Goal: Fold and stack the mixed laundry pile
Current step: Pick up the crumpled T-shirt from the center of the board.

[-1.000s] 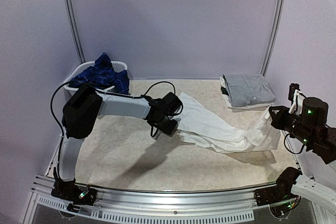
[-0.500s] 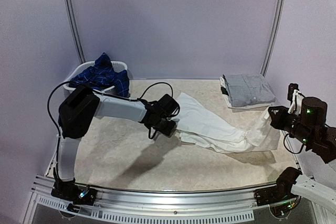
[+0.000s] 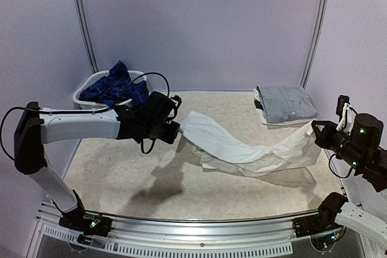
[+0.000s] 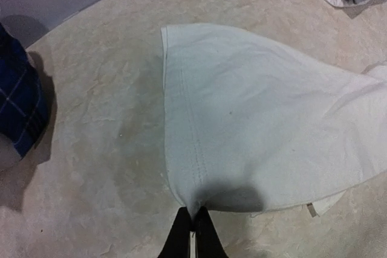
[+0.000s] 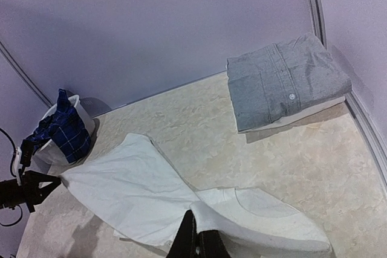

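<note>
Two grippers share one garment. The white shirt is the only piece spread on the table [image 3: 133,173], and it runs from an end raised near the white basket [image 3: 84,92] to an end held up at the table edge farthest from that basket. Its middle sags onto the tabletop in loose folds.

The left gripper [image 3: 176,130] is the one close to the basket. In its wrist view its fingers are pressed together on the corner of a stitched seam of the shirt [image 4: 260,131], which fans out beyond them. A small tab shows at the lower edge of the cloth, too small to read.

The right gripper [image 3: 315,130] is well apart from the basket. In its own view its dark fingers are pinched on a fold of the shirt [image 5: 139,191], which leads away from it toward the basket [image 5: 71,102].

One navy plaid shirt [image 3: 115,86] lies bunched in the basket and stands above its rim. One stack of two pieces sits at the back of the table, well apart from the basket: a folded grey shirt [image 3: 287,102], one pale button showing on it in the right wrist view, on top of a folded white piece [image 5: 302,113].
</note>
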